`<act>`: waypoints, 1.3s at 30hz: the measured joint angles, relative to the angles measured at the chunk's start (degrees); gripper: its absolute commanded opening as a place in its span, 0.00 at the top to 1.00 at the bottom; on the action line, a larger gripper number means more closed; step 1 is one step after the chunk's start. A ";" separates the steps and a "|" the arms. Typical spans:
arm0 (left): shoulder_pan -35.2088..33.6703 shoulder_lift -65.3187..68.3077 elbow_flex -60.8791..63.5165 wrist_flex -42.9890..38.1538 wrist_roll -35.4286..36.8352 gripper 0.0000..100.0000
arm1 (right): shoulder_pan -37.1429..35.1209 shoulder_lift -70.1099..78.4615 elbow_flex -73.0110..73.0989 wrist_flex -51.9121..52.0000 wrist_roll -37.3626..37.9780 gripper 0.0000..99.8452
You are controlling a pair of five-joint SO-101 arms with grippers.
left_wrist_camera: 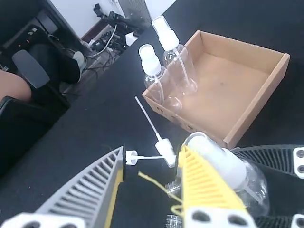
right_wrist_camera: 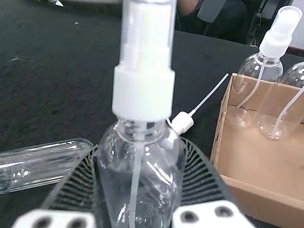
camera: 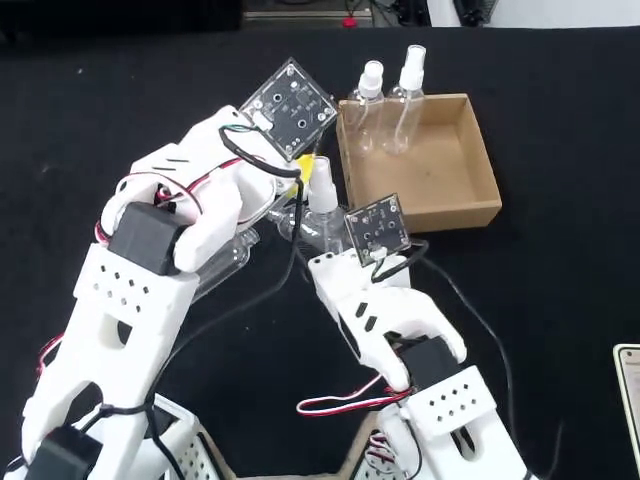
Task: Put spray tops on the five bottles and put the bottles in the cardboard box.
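**Bottle clamped upright, second end effector partly open**

Right end effector [right_wrist_camera: 140,164] was clamped on the belly of a clear bottle [right_wrist_camera: 142,137]. It held the bottle upright, with a white spray top [right_wrist_camera: 145,71] seated on the neck. Left end effector [left_wrist_camera: 153,151] hung just beside that top with its grey and yellow fingers partly open and nothing between them.

On the black surface [camera: 560,300] below lay two loose spray tops [left_wrist_camera: 165,148], their thin tubes trailing, between the held bottle and the cardboard box [camera: 470,215]. An uncapped bottle neck [left_wrist_camera: 174,221] showed close under the yellow finger. Another uncapped bottle [right_wrist_camera: 42,161] lay on its side near the held one.

The box sat open on the surface. Two capped bottles [camera: 368,115] stood together in the corner nearest the left arm.

The count was five bottles: one held, two uncapped on the surface and two boxed. There were five spray tops, three fitted and two loose.

Beyond the surface's edge, cables [left_wrist_camera: 102,40] ran over a pale floor.
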 measured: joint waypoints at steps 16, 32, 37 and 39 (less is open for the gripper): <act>3.69 0.00 -4.04 7.21 -0.09 0.82 | 0.18 0.00 0.00 0.00 0.00 0.99; -10.20 0.00 -1.85 8.44 0.00 0.82 | 8.62 0.00 -0.62 0.00 0.00 0.99; -14.07 0.00 7.74 8.44 0.62 0.82 | 19.60 0.00 -4.84 0.00 -0.09 0.99; -14.77 0.00 12.04 8.18 3.78 0.82 | 22.42 0.00 -6.42 0.00 -0.09 0.99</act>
